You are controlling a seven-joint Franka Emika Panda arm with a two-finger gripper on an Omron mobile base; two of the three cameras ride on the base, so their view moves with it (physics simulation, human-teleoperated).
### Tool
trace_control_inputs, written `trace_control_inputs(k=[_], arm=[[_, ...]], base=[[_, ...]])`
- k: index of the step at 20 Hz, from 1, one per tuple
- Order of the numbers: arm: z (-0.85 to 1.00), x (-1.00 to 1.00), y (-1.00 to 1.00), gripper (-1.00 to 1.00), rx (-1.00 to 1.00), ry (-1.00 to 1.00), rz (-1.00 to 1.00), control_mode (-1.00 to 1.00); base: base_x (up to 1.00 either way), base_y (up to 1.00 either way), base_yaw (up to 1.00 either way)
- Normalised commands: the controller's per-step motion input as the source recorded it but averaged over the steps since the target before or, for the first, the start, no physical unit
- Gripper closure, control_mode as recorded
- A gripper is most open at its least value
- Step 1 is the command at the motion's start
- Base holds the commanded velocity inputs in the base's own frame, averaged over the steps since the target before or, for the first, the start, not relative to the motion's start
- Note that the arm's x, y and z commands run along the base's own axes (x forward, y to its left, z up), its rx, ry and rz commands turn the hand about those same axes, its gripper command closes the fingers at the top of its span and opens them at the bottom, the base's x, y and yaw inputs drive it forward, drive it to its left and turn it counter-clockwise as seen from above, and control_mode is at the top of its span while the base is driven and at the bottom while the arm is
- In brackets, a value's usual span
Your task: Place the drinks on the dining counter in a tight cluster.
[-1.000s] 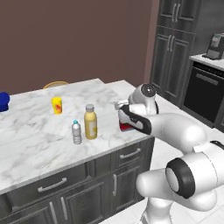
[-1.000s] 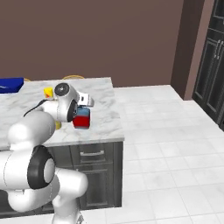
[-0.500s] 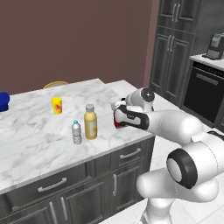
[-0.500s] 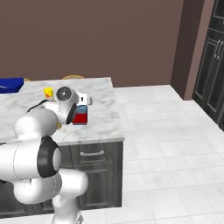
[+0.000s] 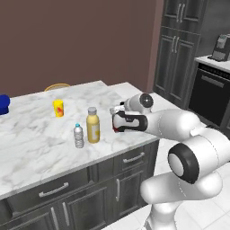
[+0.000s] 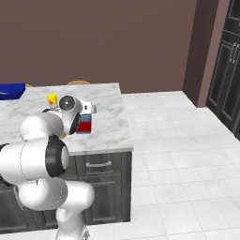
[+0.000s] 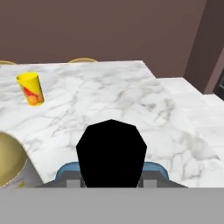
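My gripper [image 5: 118, 121] is shut on the squat red-and-blue bottle [image 5: 116, 128], holding it upright low over the dining counter [image 5: 36, 143] near its right end. In the hand view the bottle's black cap [image 7: 111, 151] sits directly below the camera. The taller yellow bottle [image 5: 93, 126] stands a short way to its left, and the small water bottle [image 5: 79, 135] stands beside that one. In the right base view the held bottle [image 6: 85, 125] shows next to my forearm, and I cannot tell whether its base touches the marble.
A short yellow cup [image 5: 58, 108] with red marks stands farther back on the counter [image 7: 131, 96]. A blue object [image 5: 3, 104] sits at the far left edge. The counter's right edge [image 6: 125, 136] drops to a tiled floor, with dark cabinets beyond.
My arm has carried the red-and-blue bottle a little to the left, closer to the yellow bottle. The other bottles and the cup have not moved.
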Motion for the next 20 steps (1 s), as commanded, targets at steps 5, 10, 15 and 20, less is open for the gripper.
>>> trace_control_inputs(k=[5, 10, 15, 20], arm=[[-0.05, 0.00, 0.10, 1.00, 0.08, 0.00, 0.01, -1.00], [-0.08, 0.00, 0.04, 1.00, 0.06, 0.00, 0.02, -1.00], [-0.11, 0.01, 0.10, 1.00, 0.00, 0.00, 0.01, -1.00], [-0.12, 0.00, 0.13, 1.00, -0.04, 0.00, 0.00, -1.00]], base=[[0.00, 0.00, 0.00], [0.00, 0.00, 0.00], [0.00, 0.00, 0.00], [0.00, 0.00, 0.00]])
